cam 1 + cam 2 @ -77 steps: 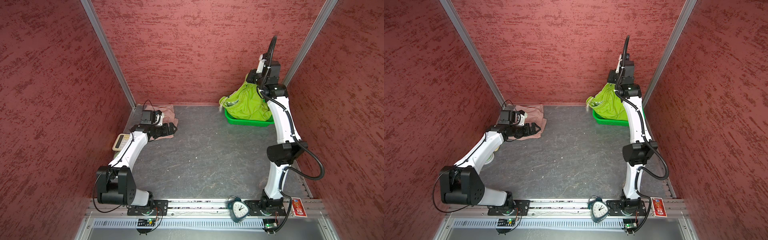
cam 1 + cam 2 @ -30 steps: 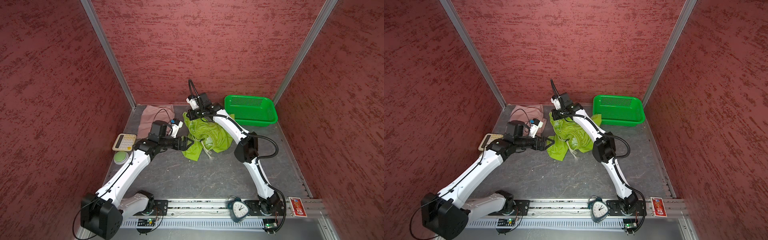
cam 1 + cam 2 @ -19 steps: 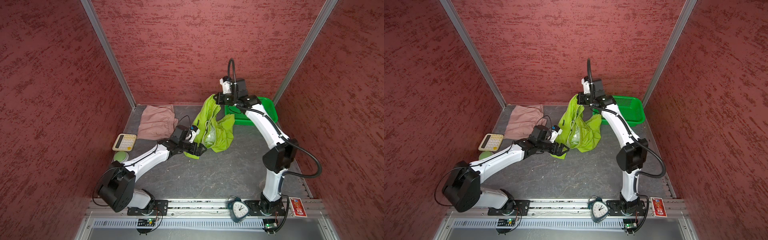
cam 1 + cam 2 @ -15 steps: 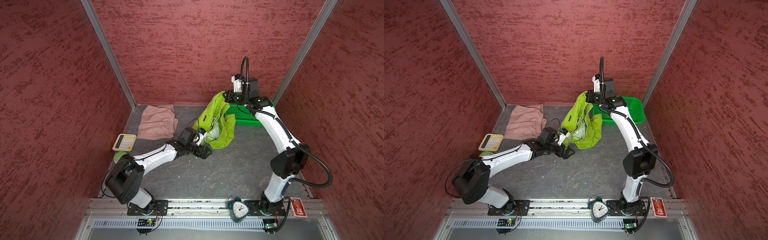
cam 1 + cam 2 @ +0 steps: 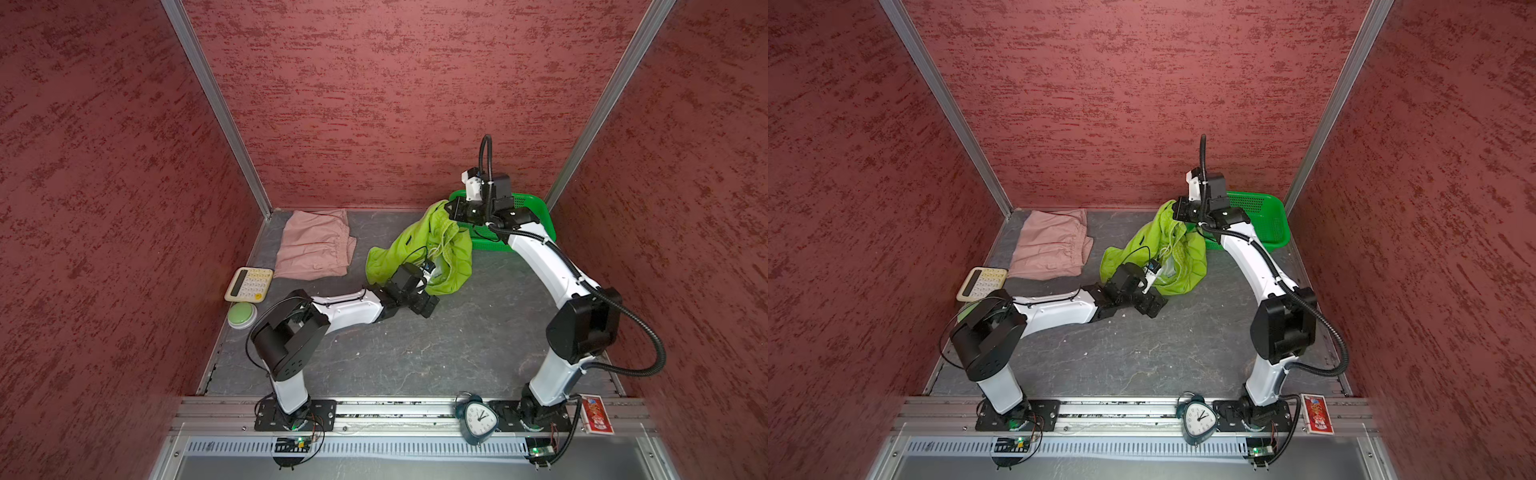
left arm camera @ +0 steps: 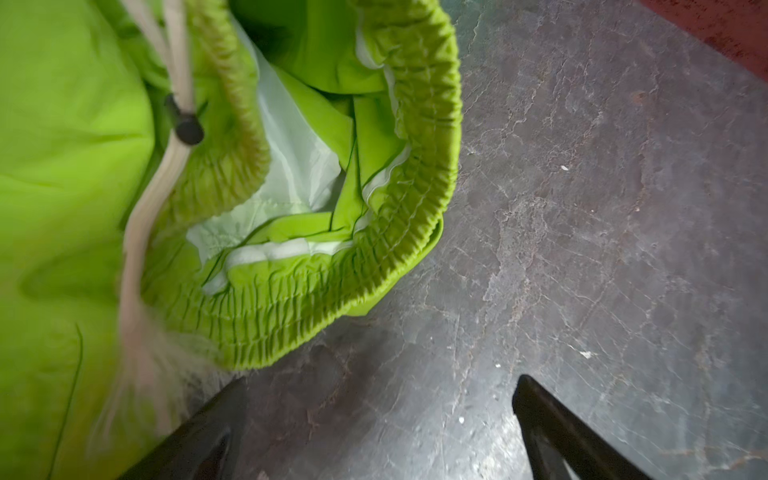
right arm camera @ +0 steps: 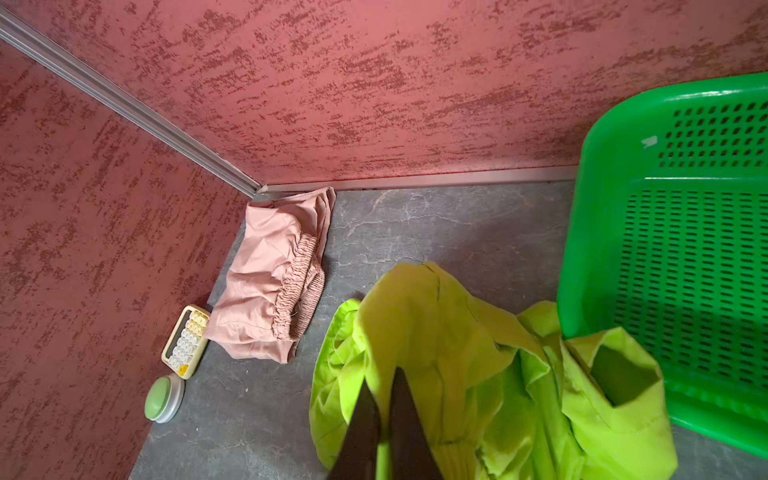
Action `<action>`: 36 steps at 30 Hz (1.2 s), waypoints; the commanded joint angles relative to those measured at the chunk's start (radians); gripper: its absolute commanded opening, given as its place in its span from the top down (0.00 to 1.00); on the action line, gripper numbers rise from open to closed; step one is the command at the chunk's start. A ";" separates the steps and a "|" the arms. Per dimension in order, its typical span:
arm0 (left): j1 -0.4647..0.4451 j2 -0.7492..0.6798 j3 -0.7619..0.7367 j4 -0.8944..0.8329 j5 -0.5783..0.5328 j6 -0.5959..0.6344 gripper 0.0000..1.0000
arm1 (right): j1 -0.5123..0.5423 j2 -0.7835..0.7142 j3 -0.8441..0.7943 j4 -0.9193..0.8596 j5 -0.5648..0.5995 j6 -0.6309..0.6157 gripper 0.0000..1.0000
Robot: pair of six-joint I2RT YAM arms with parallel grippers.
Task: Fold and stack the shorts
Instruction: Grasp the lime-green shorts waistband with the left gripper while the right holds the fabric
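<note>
**One pair flat in the corner, one pair half lifted**

Along the left wall you have a calculator [image 5: 248,284] and, nearer the front, a round green button [image 5: 242,316], both close to the left edge of the table [image 5: 415,353]. The pink shorts [image 5: 316,245] lie flat in the back left corner. Their far edge is at the back wall and their near left corner is just beside the calculator.

Your left gripper [image 5: 426,305] sits low over the middle of the table, fingers spread wide with nothing between them. In the left wrist view the gathered waistband [image 6: 374,266] of the lime shorts [image 6: 62,166] curls in an open loop just ahead of those fingers. The pale drawstring [image 6: 174,75] trails down one side. That corner is blurred, so you cannot tell whether a finger touches the cloth.

Your right gripper [image 5: 451,210] is raised at the back, beside the left end of the basket [image 5: 536,208]. Its fingers are pinched tight on one edge of the lime shorts. The cloth hangs from there, down and leftward onto the table, and one hem rests against the basket's near rim. The basket fills the back right corner.

A narrow strip of bare table separates the two pairs. The near half of the table, between the arms, is bare. A clock [image 5: 477,417] stands on the front rail by the right arm's base.
</note>
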State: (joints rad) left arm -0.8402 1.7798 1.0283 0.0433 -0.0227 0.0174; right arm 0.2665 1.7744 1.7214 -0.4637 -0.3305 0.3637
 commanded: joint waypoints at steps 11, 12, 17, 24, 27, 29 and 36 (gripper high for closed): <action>0.016 0.190 0.126 0.105 -0.235 0.219 0.01 | -0.006 -0.075 -0.076 0.068 -0.036 0.001 1.00; 0.016 0.187 0.127 0.109 -0.217 0.220 0.01 | -0.007 -0.078 -0.085 0.069 -0.031 0.004 1.00; 0.016 0.174 0.119 0.116 -0.122 0.216 0.07 | -0.025 -0.086 -0.104 0.077 -0.021 0.010 1.00; 0.029 0.131 0.121 0.040 -0.125 0.203 1.00 | -0.056 -0.084 -0.083 0.056 -0.014 0.005 1.00; 0.070 0.035 0.122 -0.065 -0.116 0.201 1.00 | -0.059 -0.065 -0.025 -0.004 0.006 -0.033 1.00; 0.122 -0.056 0.139 -0.179 -0.088 0.200 1.00 | -0.059 -0.038 0.036 -0.052 0.001 -0.060 1.00; 0.421 -0.252 0.381 -0.591 0.166 0.247 1.00 | -0.044 0.096 0.308 -0.025 -0.120 -0.079 1.00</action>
State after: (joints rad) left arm -0.4999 1.5776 1.3342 -0.3573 0.0250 0.2344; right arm 0.2138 1.8259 1.9259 -0.5262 -0.3832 0.3176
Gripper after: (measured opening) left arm 0.057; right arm 0.071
